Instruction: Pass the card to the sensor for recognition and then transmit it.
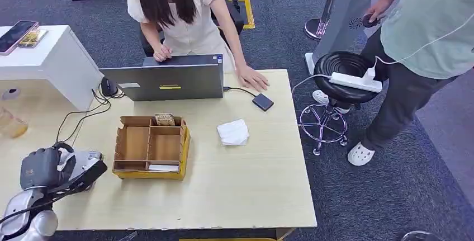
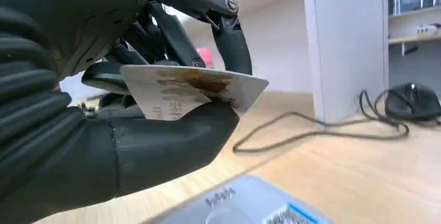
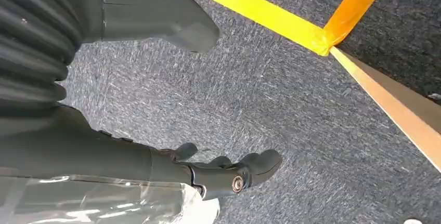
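Left hand (image 2: 130, 104) pinches a white printed plastic card (image 2: 195, 93) between thick grey thumb and dark fingers (image 2: 231, 42), card roughly flat, just above a grey flat sensor pad with a label (image 2: 244, 206) on the light wooden table (image 1: 240, 185). Head view: left hand (image 1: 47, 168) at the table's near left corner, beside a partitioned cardboard box (image 1: 151, 146). Right hand (image 3: 156, 104) hangs over blue-grey carpet (image 3: 291, 109), fingers apart, holding nothing.
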